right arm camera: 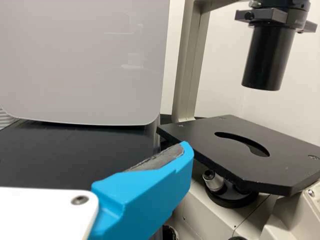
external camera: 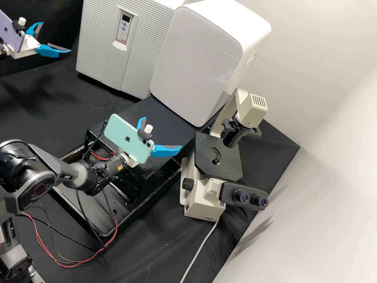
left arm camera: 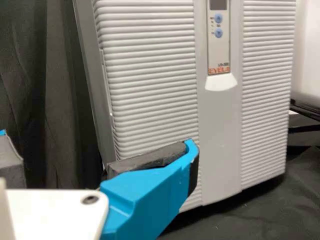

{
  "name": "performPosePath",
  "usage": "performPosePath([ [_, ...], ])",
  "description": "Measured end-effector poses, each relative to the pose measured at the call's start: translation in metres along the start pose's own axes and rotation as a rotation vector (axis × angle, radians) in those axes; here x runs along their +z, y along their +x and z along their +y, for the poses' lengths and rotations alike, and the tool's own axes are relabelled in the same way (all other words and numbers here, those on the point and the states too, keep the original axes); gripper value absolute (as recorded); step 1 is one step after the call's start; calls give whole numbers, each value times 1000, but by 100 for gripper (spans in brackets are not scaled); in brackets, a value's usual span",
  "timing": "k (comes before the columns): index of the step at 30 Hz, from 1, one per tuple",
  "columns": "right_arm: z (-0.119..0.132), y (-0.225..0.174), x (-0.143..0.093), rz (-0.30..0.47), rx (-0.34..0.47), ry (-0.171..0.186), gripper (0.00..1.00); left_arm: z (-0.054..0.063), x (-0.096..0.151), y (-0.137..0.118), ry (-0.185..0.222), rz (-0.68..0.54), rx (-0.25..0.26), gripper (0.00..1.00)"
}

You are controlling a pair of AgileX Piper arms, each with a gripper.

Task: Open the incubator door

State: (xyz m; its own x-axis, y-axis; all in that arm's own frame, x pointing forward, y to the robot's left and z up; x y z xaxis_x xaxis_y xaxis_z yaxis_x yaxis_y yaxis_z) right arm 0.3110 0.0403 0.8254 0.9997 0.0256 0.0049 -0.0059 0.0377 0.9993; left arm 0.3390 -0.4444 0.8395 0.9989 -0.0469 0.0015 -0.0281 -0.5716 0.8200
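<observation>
The incubator (external camera: pixel 104 43) is a grey-white cabinet with a ribbed front and a small control panel, upright at the back. To its left my left gripper (external camera: pixel 56 37) stands open, nothing between its fingers. In the left wrist view the incubator door (left arm camera: pixel 150 75) is shut, and one blue finger of the left gripper (left arm camera: pixel 95 142) overlaps its lower front; I cannot tell whether they touch. My right gripper (external camera: pixel 162 133) is open and holds nothing, between the smooth white cabinet and the microscope. In the right wrist view the right gripper (right arm camera: pixel 90 145) has one finger before the microscope stage.
A smooth-fronted white cabinet (external camera: pixel 196 59) stands right of the incubator. The microscope (external camera: pixel 218 157) stands at the right, its cable running forward. A black metal frame (external camera: pixel 147 177) with loose red and black wires lies under the right arm.
</observation>
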Motion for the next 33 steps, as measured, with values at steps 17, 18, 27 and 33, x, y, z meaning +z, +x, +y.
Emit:
performPosePath([
  [17,0,0,0,0,0,0,100,14,-34,90,40,-144,60,100],
  [18,0,0,0,0,0,0,100,14,-36,96,36,-146,58,100],
  [27,0,0,0,0,0,0,100,8,-48,136,3,-188,22,100],
  [33,0,0,0,0,0,0,100,9,-48,156,-3,-253,28,100],
])
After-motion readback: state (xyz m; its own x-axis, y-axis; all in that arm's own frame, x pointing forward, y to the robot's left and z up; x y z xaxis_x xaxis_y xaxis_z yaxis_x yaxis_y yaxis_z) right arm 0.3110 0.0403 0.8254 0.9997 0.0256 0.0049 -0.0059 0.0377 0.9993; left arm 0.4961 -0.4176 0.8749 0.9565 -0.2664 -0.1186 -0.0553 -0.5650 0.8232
